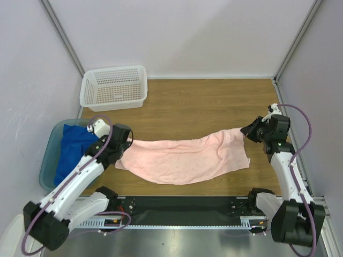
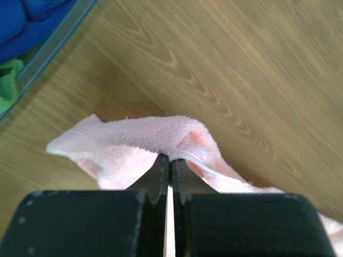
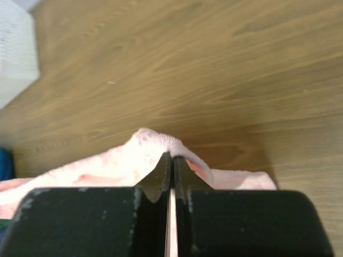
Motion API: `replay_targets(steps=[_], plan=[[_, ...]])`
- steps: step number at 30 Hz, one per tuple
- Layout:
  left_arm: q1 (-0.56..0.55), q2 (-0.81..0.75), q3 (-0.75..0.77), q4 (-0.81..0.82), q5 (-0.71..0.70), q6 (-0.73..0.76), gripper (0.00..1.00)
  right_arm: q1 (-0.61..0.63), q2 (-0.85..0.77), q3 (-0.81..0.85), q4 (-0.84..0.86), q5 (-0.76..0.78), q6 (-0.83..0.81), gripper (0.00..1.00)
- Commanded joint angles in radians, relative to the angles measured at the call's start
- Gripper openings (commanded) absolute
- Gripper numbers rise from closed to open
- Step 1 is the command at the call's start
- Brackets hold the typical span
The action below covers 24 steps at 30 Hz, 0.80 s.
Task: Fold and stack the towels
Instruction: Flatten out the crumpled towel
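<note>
top external: blue towel [image 1: 72,149] in teal tub [image 1: 48,167]

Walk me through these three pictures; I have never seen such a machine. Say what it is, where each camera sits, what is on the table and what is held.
It is a robot with two arms bolted at the table's near edge. One picture looks down from above and behind them; the other two come from a camera on each wrist. A pink towel stretches across the wooden table: the left hand is shut on one end, the right hand on the other. At the left a teal tub holds a blue towel and a green towel. A white basket stands at the back.
</note>
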Motion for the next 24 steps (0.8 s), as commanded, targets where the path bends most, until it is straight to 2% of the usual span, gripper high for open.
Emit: replay_targets(steps=[1, 3, 7, 12, 15, 18, 20, 24], plan=[[0.073, 0.1, -0.011, 0.186, 0.01, 0.014, 0.0, 0.002, 0.058, 0.018, 0.129, 0.077, -0.016, 0.0], [0.104, 0.15, -0.015, 0.27, 0.058, 0.06, 0.0, 0.0, 0.124, 0.026, 0.16, 0.091, -0.023, 0.0], [0.188, 0.313, 0.014, 0.331, 0.129, 0.114, 0.0, -0.012, 0.234, 0.064, 0.148, 0.11, -0.047, 0.0], [0.214, 0.393, 0.059, 0.398, 0.232, 0.278, 0.0, -0.047, 0.32, 0.086, 0.143, 0.049, -0.055, 0.0], [0.214, 0.384, 0.083, 0.404, 0.269, 0.352, 0.0, -0.06, 0.311, 0.095, 0.201, -0.028, -0.05, 0.0], [0.214, 0.344, 0.1, 0.368, 0.232, 0.388, 0.03, -0.058, 0.252, 0.115, 0.233, -0.034, -0.059, 0.0], [0.216, 0.321, 0.107, 0.323, 0.165, 0.392, 0.07, -0.063, 0.192, 0.121, 0.238, 0.027, -0.059, 0.0], [0.248, 0.322, 0.107, 0.267, 0.129, 0.34, 0.07, -0.093, 0.117, 0.104, 0.23, 0.122, -0.064, 0.0]])
